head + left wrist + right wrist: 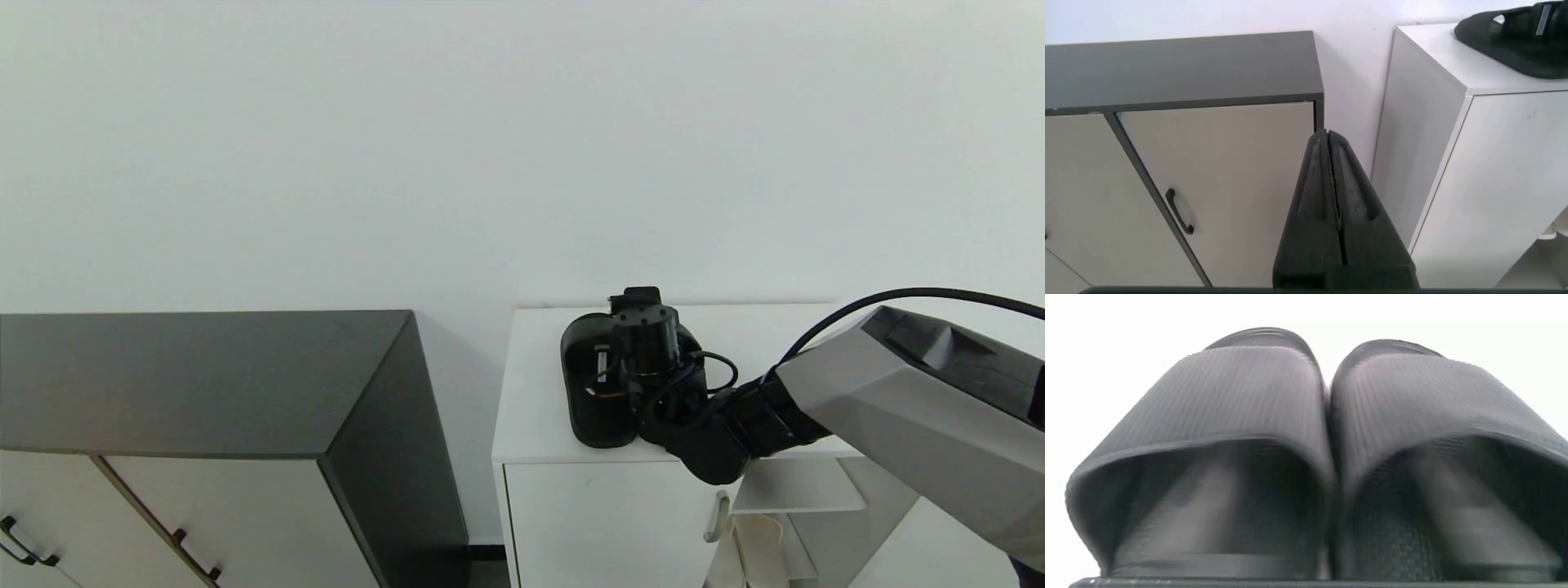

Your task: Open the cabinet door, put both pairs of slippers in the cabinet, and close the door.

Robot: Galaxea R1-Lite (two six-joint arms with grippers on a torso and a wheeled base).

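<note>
A pair of black slippers (pixel 594 392) lies side by side on top of the white cabinet (pixel 539 384). My right wrist (pixel 653 343) hovers directly over them and hides the right gripper's tip. In the right wrist view the two slippers (pixel 1323 457) sit very close, openings toward the camera. My left gripper (pixel 1327 140) is shut with nothing in it, held low in front of the dark-topped cabinet (pixel 1184 69). One black slipper (pixel 1515 37) shows on the white cabinet (pixel 1503 163) beside it.
The dark-topped cabinet (pixel 188 376) stands left of the white one, its beige doors shut, with black handles (pixel 194 555). On the white cabinet's right side a shelf (pixel 796 486) is exposed, with a pale object (pixel 759 543) beneath it and a handle (pixel 717 514) beside it.
</note>
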